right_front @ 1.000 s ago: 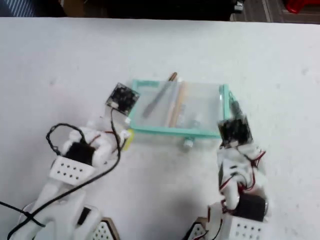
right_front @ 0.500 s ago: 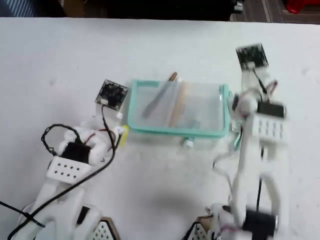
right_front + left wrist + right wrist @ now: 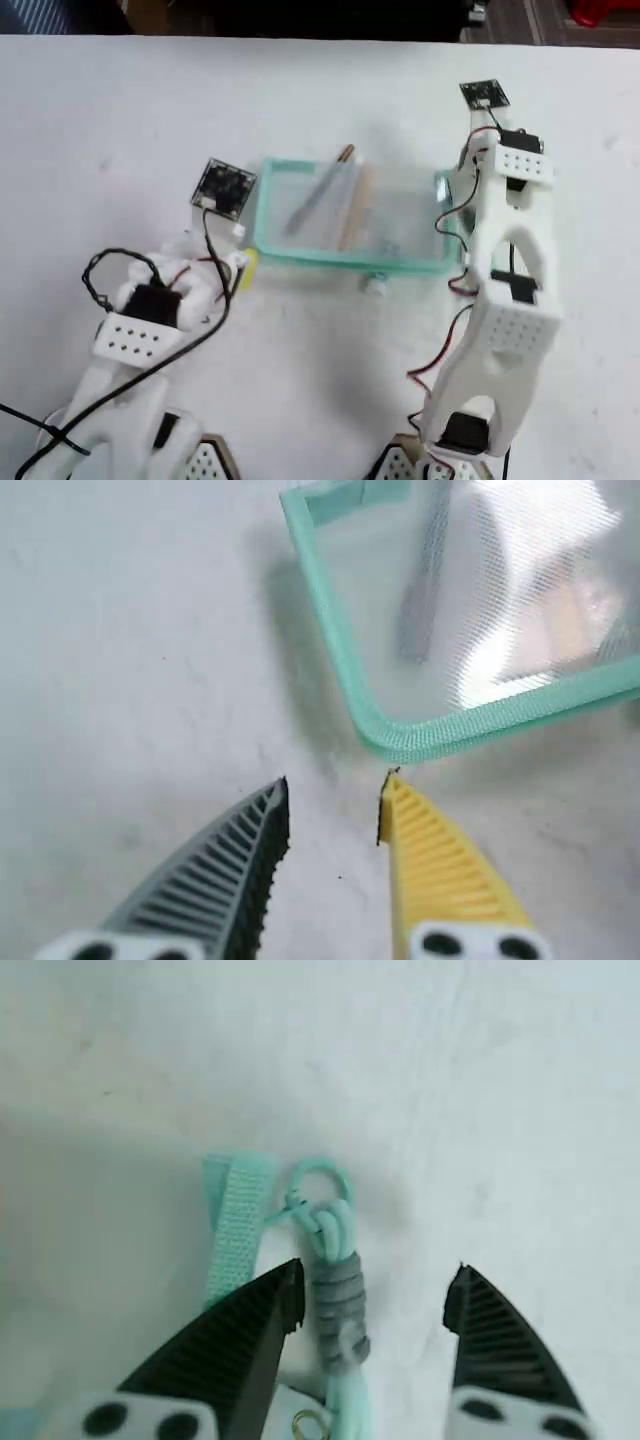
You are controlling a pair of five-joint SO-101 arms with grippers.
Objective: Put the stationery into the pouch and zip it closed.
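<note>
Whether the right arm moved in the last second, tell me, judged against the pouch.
Yes. From the pouch's near right corner, the right arm reached away along its right end.

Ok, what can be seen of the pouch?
The pouch is a flat clear-plastic rectangle with mint-green edging, lying on the white table. Inside show a grey pen and a wooden stick; a brown tip pokes past the far edge. At one short end are a green fabric tab and a green cord pull with grey sleeve, the pull lying within the open right gripper. The open left gripper sits close by a corner at the other end.
</note>
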